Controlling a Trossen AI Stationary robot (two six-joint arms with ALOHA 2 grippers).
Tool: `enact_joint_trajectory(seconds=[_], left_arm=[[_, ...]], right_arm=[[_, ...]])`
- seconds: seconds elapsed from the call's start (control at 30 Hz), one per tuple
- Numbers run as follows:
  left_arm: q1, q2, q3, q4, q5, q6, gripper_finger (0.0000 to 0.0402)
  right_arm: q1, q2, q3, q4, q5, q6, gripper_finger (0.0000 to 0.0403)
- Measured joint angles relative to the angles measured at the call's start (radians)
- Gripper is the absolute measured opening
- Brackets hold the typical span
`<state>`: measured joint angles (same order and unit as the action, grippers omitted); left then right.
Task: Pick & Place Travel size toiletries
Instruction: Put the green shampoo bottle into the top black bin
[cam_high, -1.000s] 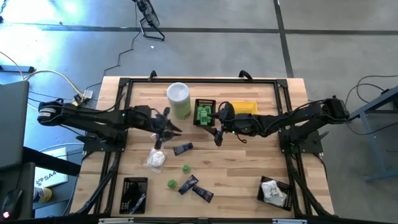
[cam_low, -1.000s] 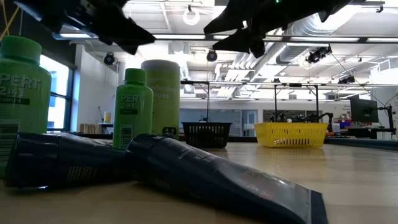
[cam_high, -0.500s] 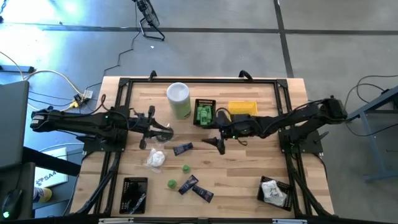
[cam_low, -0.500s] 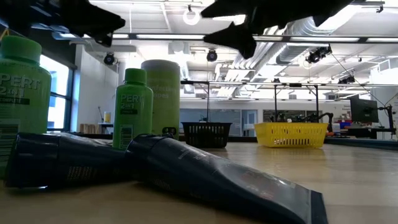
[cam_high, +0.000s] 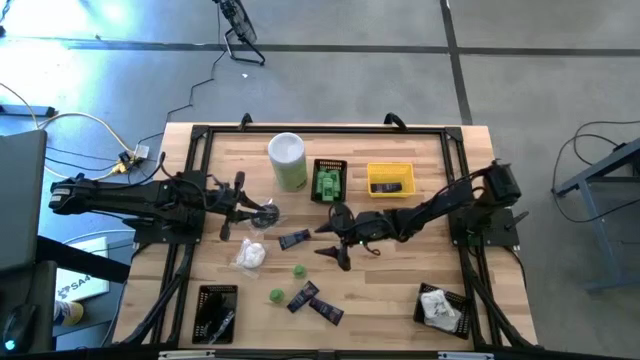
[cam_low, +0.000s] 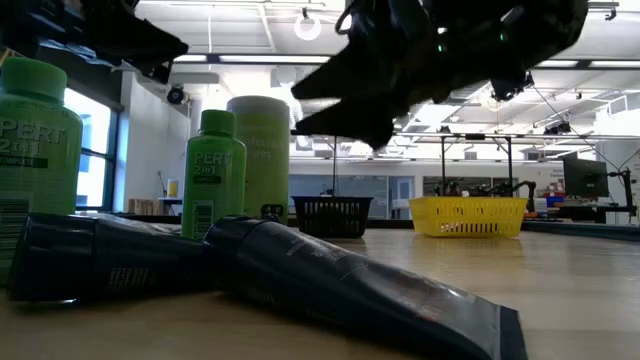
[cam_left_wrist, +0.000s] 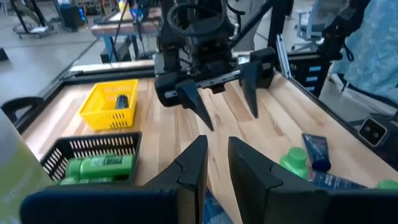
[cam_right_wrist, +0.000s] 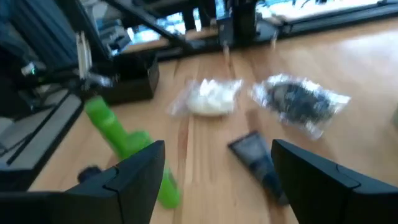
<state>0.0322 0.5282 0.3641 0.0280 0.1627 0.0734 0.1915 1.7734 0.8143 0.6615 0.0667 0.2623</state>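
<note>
The toiletries lie loose on the wooden table: a navy tube (cam_high: 294, 239) (cam_right_wrist: 258, 158), a white soft packet (cam_high: 250, 255) (cam_right_wrist: 211, 96), a dark round piece in clear wrap (cam_high: 265, 214) (cam_right_wrist: 301, 99), two little green bottles (cam_high: 298, 270) (cam_high: 276, 295) and two more navy tubes (cam_high: 303, 297) (cam_high: 326, 311). My right gripper (cam_high: 333, 247) (cam_right_wrist: 217, 180) (cam_left_wrist: 227, 118) hangs wide open just right of the first tube, touching nothing. My left gripper (cam_high: 243, 208) (cam_left_wrist: 214, 162) waits at the left behind the wrapped piece, its fingers a narrow gap apart and nothing between them.
At the far side stand a tall white-and-green canister (cam_high: 287, 160), a black basket (cam_high: 329, 181) with green bottles and a yellow basket (cam_high: 390, 178) with a dark item. A black basket (cam_high: 215, 312) sits near left, another (cam_high: 440, 305) with white packets near right.
My right gripper has come down and toward the table's near-left, tipping its fingers lower, and now hangs beside the navy tube, still wide open. My left gripper has drawn back toward the table's left edge, away from the wrapped dark piece.
</note>
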Motion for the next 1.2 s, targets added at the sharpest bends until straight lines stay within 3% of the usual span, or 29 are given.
enact_joint_trajectory(seconds=[0.2,0.6,0.93,1.2], left_arm=[[0.000,0.020,0.000,-0.003,-0.001,0.000,0.0061],[0.000,0.027,0.000,-0.002,-0.046,0.000,0.0061],[0.000,0.027,0.000,-0.001,-0.047,0.000,0.0061],[0.000,0.027,0.000,-0.002,-0.047,-0.006,0.0061]], right_arm=[[0.021,0.086,0.000,0.080,-0.067,0.000,0.0286],[0.038,0.221,0.001,0.275,-0.075,0.018,0.0286],[0.045,0.306,0.098,0.268,-0.152,0.046,0.0286],[0.046,0.329,0.136,0.213,-0.151,0.057,0.0286]])
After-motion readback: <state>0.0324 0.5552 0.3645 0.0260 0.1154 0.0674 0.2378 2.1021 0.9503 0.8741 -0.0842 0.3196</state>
